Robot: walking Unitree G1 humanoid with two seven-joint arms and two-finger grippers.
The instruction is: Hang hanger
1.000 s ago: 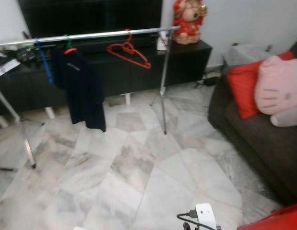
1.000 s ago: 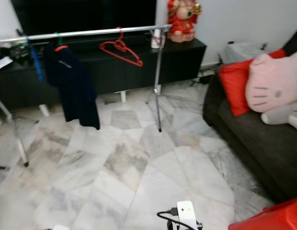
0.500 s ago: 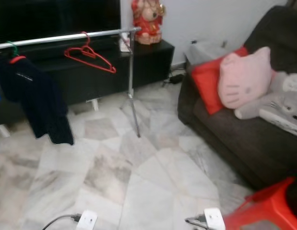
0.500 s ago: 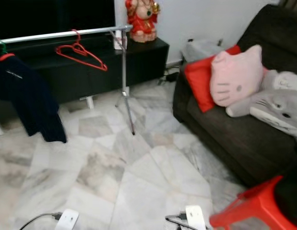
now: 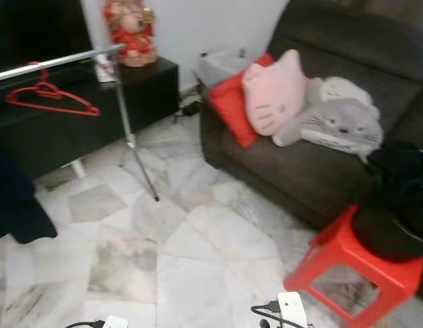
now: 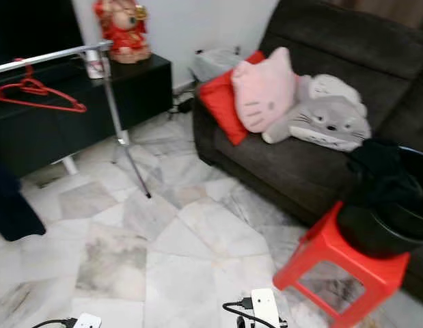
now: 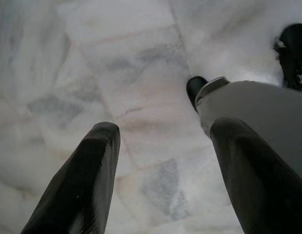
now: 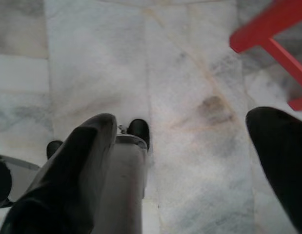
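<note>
Both our left hand (image 7: 160, 180) and right hand (image 8: 190, 170) hang released above the floor (image 5: 197, 253), so we risk bumping the red stool (image 5: 348, 270) while seeking a hanger (image 5: 50, 96).

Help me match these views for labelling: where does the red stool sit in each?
Left eye view: red stool at lower right, before the sofa.
Right eye view: lower right.
Right wrist view: its red frame past the right gripper.
Left wrist view: marble floor under the left gripper.
Shared landmark: the marble floor.
</note>
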